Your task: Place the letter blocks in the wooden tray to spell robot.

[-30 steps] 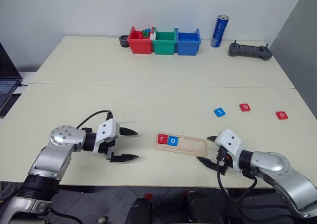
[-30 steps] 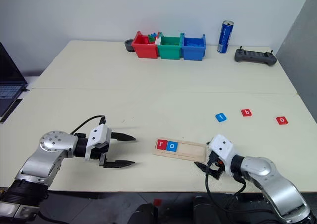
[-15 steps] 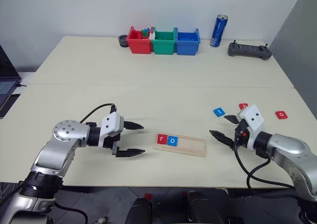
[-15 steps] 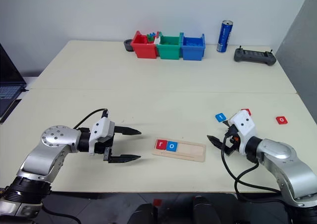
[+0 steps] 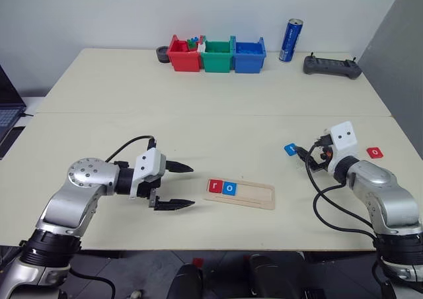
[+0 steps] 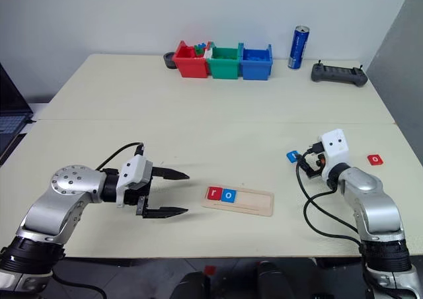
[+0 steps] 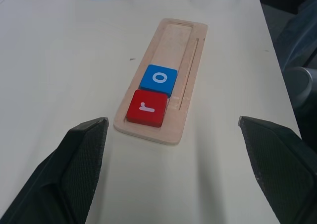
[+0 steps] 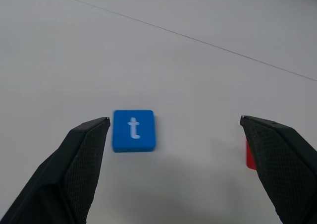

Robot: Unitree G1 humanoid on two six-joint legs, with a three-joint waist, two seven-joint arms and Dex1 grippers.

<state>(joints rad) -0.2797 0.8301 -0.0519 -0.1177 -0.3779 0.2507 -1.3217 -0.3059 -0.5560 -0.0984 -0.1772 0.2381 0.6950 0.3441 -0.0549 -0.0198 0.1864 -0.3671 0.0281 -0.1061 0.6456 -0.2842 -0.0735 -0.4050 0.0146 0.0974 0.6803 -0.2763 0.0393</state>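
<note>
The wooden tray lies near the table's front edge. A red r tile and a blue o tile sit side by side at its left end. My left gripper hovers open just left of the tray, pointing at it, holding nothing. A blue t tile lies to the right, beyond the tray. My right gripper is open just above the table and faces the t tile, which lies near one finger. A red tile's edge shows by the other finger. A red o tile lies farther right.
Red, green and blue bins stand in a row at the back. A blue can and a black controller are to their right. A laptop's edge shows at the far left.
My right gripper has swung from the tray's right end forward and to the right, up to the blue t tile. The left gripper has hardly moved. Both stay open.
</note>
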